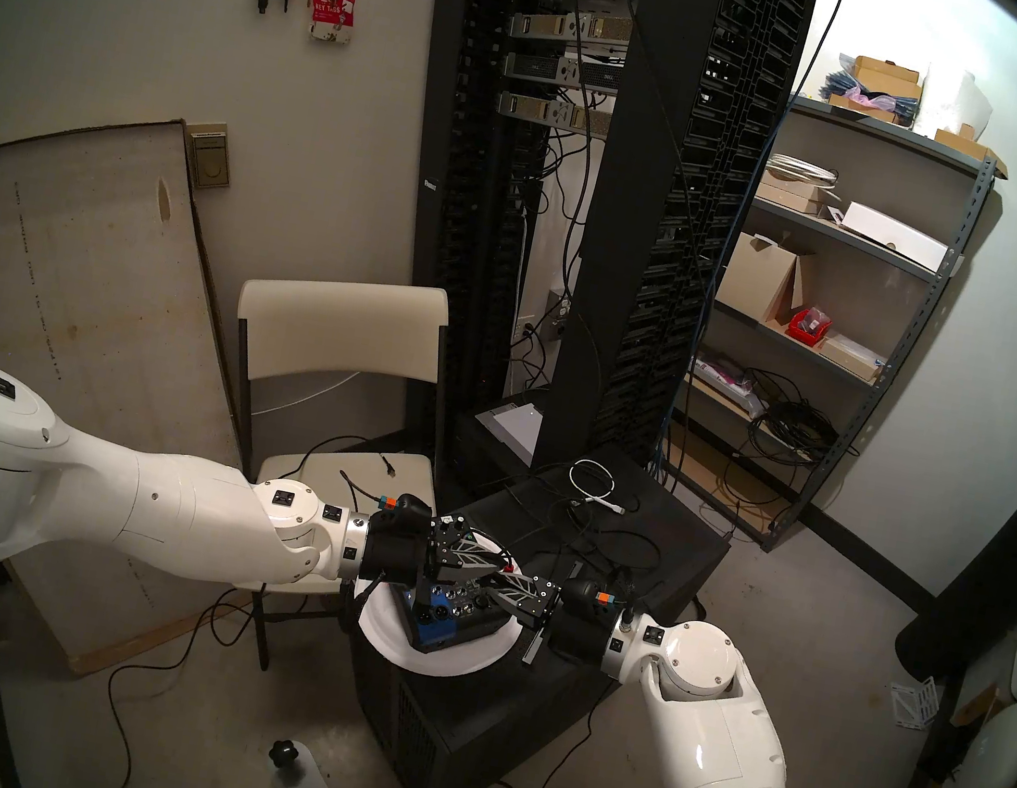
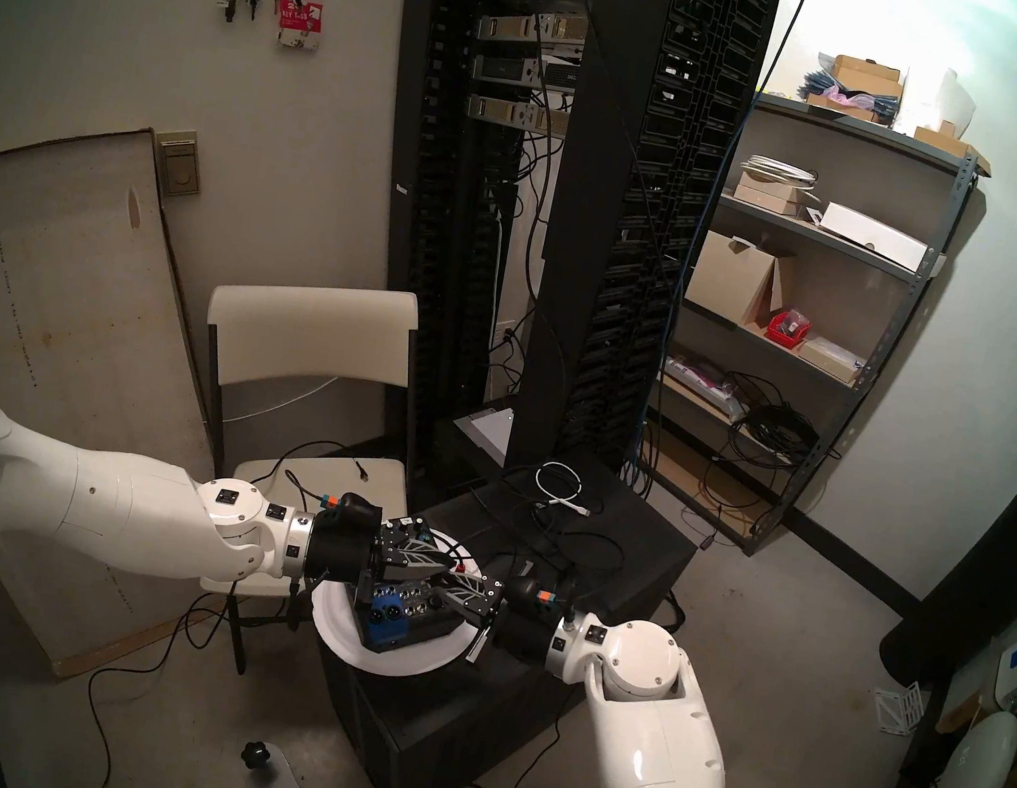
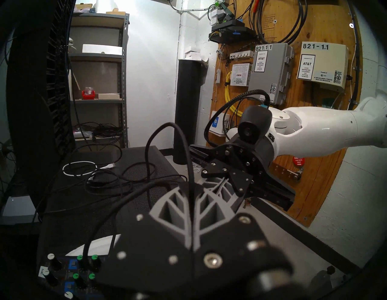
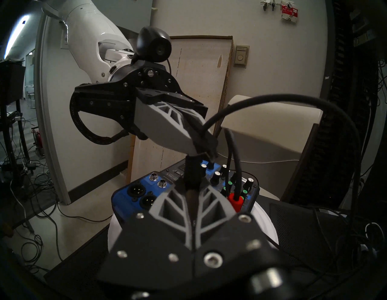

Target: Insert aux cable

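Observation:
The aux cable (image 4: pixel 293 100) is a thin black cord arcing above a small blue and black mixer (image 4: pixel 136 192). My left gripper (image 4: pixel 202 149) is shut on the cord just above its black barrel plug (image 4: pixel 190 173). My right gripper (image 4: pixel 191 189) is shut on that plug, held upright over the mixer's top; its metal tip is hidden. From the head, both grippers, left (image 1: pixel 495 569) and right (image 1: pixel 488 588), meet tip to tip over the mixer (image 1: pixel 444 625). In the left wrist view the cord (image 3: pixel 167 125) rises from my shut left gripper (image 3: pixel 191 188).
The mixer sits on a white plate (image 1: pixel 383 631) on a black cabinet (image 1: pixel 635 541). A red-banded plug (image 4: pixel 235 202) stands in the mixer beside my right fingers. A coiled white cable (image 1: pixel 592 479) and loose black cords lie behind. A chair (image 1: pixel 342 327) is left, a server rack (image 1: pixel 627 201) behind.

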